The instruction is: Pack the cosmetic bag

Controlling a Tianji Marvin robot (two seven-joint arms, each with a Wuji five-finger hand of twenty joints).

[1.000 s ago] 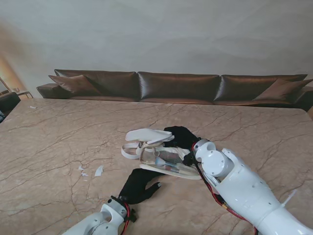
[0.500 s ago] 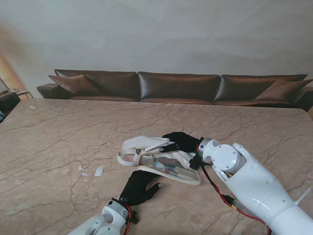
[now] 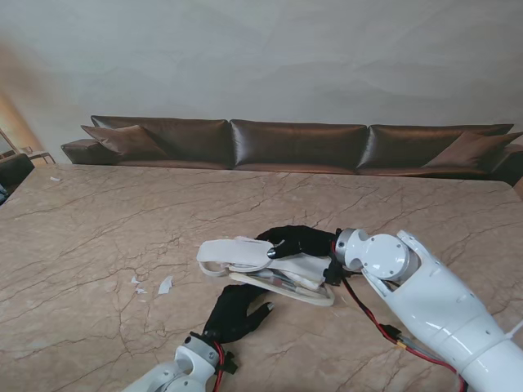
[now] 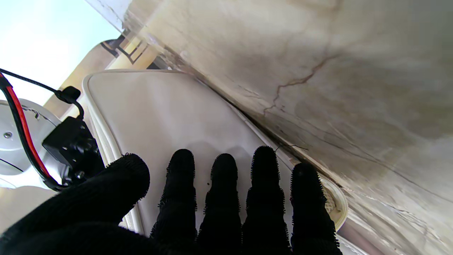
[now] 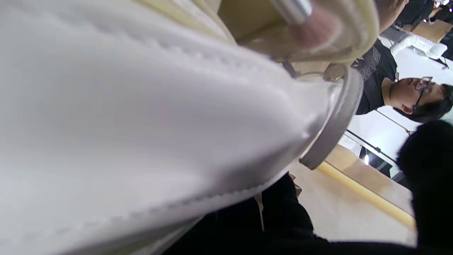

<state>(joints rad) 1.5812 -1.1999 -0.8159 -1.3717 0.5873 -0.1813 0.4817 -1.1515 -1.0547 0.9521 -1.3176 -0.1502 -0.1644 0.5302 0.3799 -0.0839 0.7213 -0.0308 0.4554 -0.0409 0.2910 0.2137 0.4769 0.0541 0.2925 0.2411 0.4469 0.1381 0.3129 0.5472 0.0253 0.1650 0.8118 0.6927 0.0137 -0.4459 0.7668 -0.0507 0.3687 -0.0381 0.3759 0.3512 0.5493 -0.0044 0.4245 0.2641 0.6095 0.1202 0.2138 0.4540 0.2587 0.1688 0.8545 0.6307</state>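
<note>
Our right hand [image 3: 301, 240] grips the upper flap of the white cosmetics bag [image 3: 270, 263]; our left hand [image 3: 237, 312], fingers spread, presses flat on its near edge. The bag looks soft, light and floppy, so we'd pinch its stitched rim, not the slick panel

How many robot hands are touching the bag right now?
2. The left robot hand rests its fingers on the bag's near side; the right robot hand grips its flap from the far side.
</note>
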